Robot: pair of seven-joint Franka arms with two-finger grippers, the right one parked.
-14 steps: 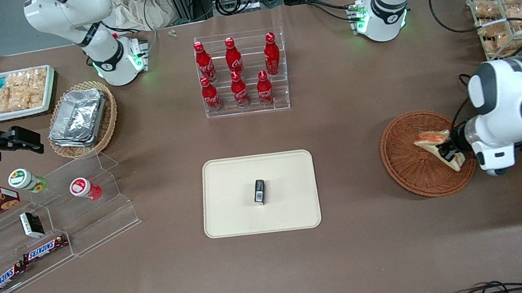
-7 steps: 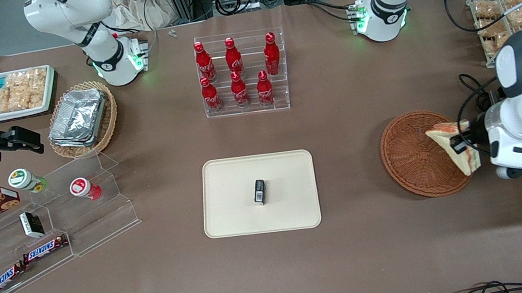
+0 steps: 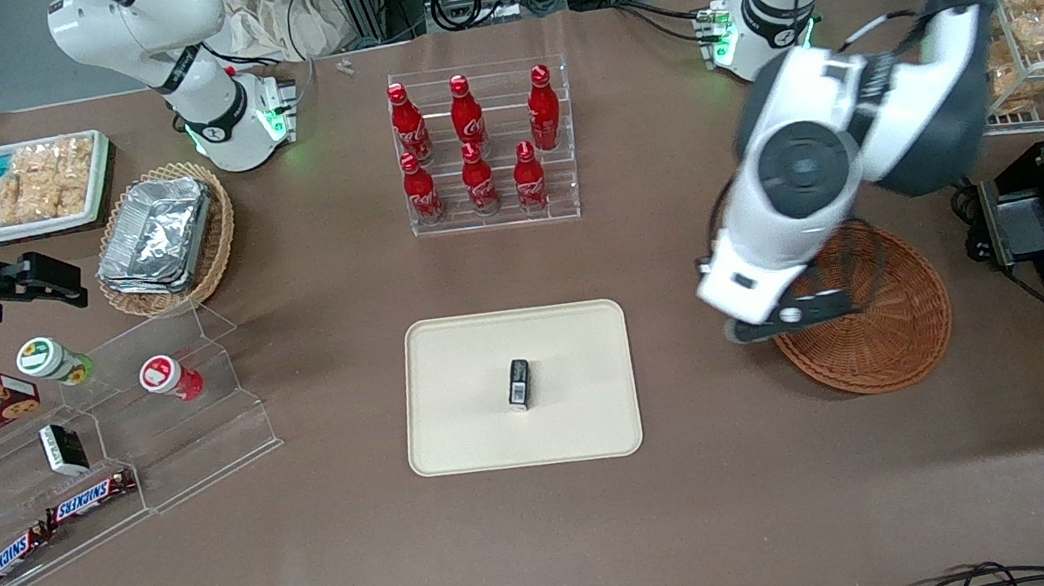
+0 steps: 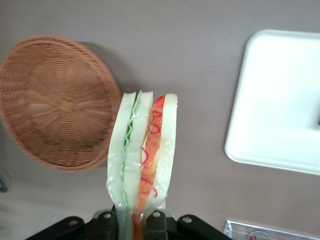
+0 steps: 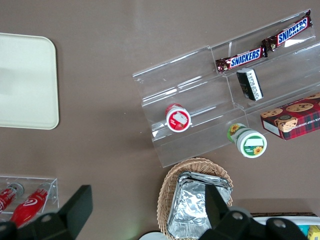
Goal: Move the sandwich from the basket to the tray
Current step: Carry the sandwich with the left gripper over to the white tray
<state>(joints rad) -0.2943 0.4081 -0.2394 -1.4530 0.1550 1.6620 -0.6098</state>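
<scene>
Brown cloth covers the table, where the tray [image 3: 451, 363] lies near the middle and the basket [image 3: 889, 325] sits toward the working arm's end. Above the bare cloth between them, the gripper [image 4: 134, 222] is clamped on the sandwich [image 4: 142, 160], held clear of both.

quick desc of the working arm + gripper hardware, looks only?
The left arm has glossy white rounded shells with dark grey joint caps and bands; black cables run along it. Its base ring glows green. The gripper, above the table between basket and tray, has black fingers on a black body with round screws.
</scene>
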